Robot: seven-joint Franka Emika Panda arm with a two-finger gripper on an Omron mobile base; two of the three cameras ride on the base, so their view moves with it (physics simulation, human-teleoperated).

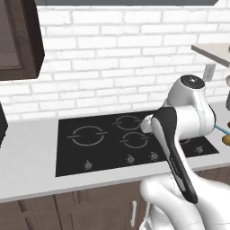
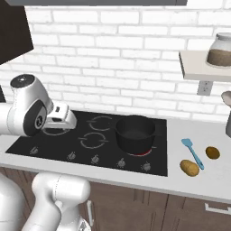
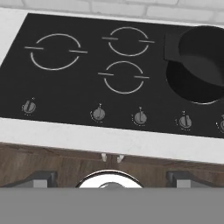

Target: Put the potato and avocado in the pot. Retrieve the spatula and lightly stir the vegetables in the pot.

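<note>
The black pot (image 2: 135,133) stands empty on the right-hand burner of the cooktop; in the hand view the pot (image 3: 197,61) sits at the upper right. On the counter right of the cooktop lie the teal spatula (image 2: 192,152), the yellow-orange potato (image 2: 189,168) in front of it, and the brownish avocado (image 2: 212,152) to its right. In the left base view the spatula's tip (image 1: 221,129) and the potato (image 1: 227,140) peek past the arm. My gripper (image 3: 111,178) is open and empty, hanging over the counter's front edge, well left of the pot.
The black cooktop (image 2: 58,149) has a row of knobs (image 3: 140,117) along its front. A wall shelf (image 2: 198,70) at the right carries a jar (image 2: 219,49). A dark upper cabinet (image 1: 18,40) hangs at the left. Wooden cabinet doors lie below the counter.
</note>
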